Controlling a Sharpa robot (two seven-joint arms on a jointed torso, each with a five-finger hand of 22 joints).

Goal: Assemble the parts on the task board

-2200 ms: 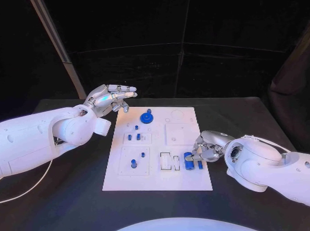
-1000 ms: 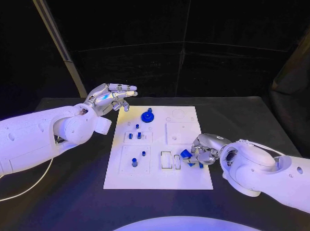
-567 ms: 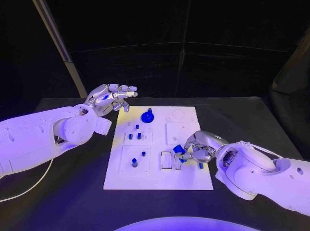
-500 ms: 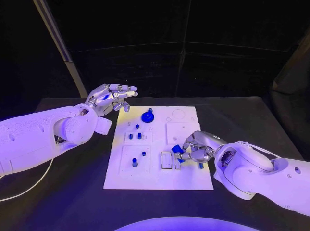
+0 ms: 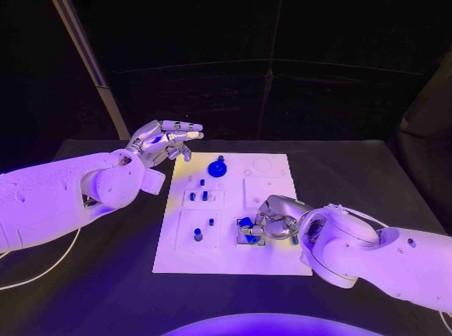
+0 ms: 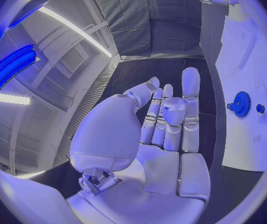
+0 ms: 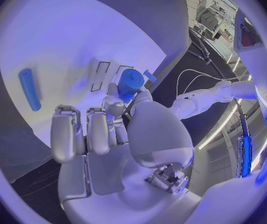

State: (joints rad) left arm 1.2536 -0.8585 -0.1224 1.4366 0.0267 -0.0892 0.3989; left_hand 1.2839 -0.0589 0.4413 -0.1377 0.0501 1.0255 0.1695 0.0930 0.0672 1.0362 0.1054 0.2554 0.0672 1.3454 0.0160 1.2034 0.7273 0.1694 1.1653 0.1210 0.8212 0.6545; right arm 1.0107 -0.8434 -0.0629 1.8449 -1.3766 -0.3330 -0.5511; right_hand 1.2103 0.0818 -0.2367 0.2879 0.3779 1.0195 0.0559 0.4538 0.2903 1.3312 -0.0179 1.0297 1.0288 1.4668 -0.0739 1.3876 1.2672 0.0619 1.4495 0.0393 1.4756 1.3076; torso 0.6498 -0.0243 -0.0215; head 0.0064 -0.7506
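Insertion looks like the step in hand. The right silver hand, at centre-right of the head frame, pinches a short blue cylindrical part just over the black-outlined rectangular slots on the white task board. The part lies beyond the fingertips toward the board, its long axis roughly upright. The left silver hand, upper left, hangs empty with fingers apart, well away.
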